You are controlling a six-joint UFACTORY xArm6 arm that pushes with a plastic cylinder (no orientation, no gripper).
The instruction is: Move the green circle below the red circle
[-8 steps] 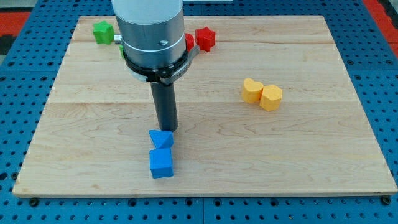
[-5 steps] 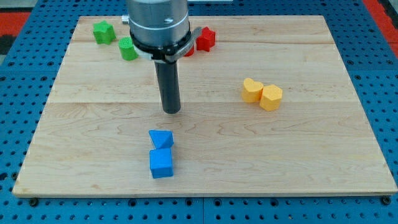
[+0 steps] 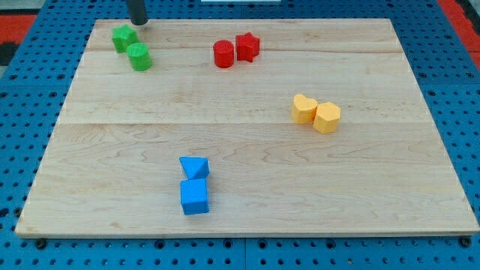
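tip position: my tip (image 3: 139,22) sits at the table's (image 3: 247,202) top edge, view's upper left, just above the green blocks.
key relation: green circle (image 3: 139,57) lies below my tip, slightly to the view's right; red circle (image 3: 223,54) well to the right.
gripper state: none, only a bare rod.
green circle look: short green cylinder, upright, touching the green star (image 3: 124,37).
next move: judged, push it right and down.

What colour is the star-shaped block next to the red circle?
Red. The star block shows in the camera view, near the view's top.
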